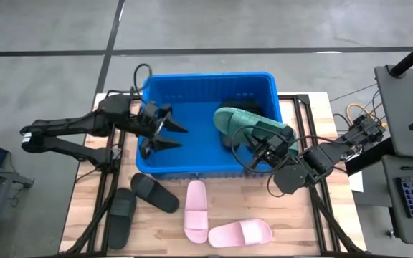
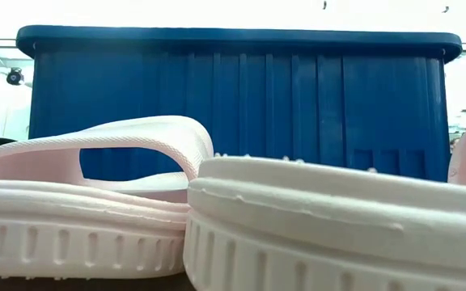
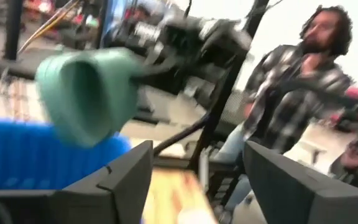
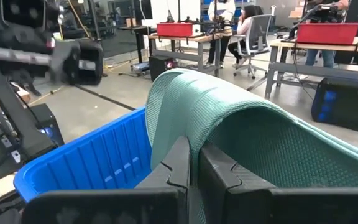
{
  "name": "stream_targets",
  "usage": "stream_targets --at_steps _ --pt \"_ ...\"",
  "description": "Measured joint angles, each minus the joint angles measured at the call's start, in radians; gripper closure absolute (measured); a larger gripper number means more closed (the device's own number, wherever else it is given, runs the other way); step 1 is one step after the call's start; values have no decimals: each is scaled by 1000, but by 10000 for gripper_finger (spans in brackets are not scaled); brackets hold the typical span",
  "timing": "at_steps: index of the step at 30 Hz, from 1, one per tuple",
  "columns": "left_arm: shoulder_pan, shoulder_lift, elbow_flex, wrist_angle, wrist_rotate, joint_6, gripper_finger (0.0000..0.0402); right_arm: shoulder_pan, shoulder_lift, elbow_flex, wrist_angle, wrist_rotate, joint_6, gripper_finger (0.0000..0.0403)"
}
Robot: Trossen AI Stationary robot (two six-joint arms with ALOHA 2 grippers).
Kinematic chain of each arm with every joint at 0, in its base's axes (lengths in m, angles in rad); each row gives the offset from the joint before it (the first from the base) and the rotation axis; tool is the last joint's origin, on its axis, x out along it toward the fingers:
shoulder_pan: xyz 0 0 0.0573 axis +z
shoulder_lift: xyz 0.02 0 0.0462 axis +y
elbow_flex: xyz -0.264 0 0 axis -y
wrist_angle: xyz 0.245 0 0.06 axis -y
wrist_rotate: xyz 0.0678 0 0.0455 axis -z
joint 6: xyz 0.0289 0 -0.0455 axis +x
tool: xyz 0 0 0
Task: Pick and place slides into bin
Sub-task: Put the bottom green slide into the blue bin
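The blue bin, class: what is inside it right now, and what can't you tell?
Over the bin, the right gripper holds a green slide, and the left gripper is open and empty. A dark shape lies at the far wall; the arms hide part of the floor.

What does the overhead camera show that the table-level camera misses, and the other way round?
Only the high view shows both arms: the left gripper open over the bin's left part, and the right gripper shut on a green slide at the bin's right side. It also shows two black slides on the table. Only the low view shows the ribbed outer wall of the bin from the side and the grooved sole edges of the pink slides close up. Both share the blue bin and the pink slides in front of it.
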Motion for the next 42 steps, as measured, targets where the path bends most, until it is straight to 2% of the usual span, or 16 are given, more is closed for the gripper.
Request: stream_targets --at_steps 8,21,31,42 --pt "0 81 4 129 19 -6 148 0 0 0 0 20 26 394" --pt "0 136 4 131 -354 -3 148 0 0 0 1 17 27 394" --pt "8 245 27 156 -357 -4 148 0 0 0 1 17 24 394" --pt "17 296 38 280 -355 -29 148 0 0 0 16 15 24 394"
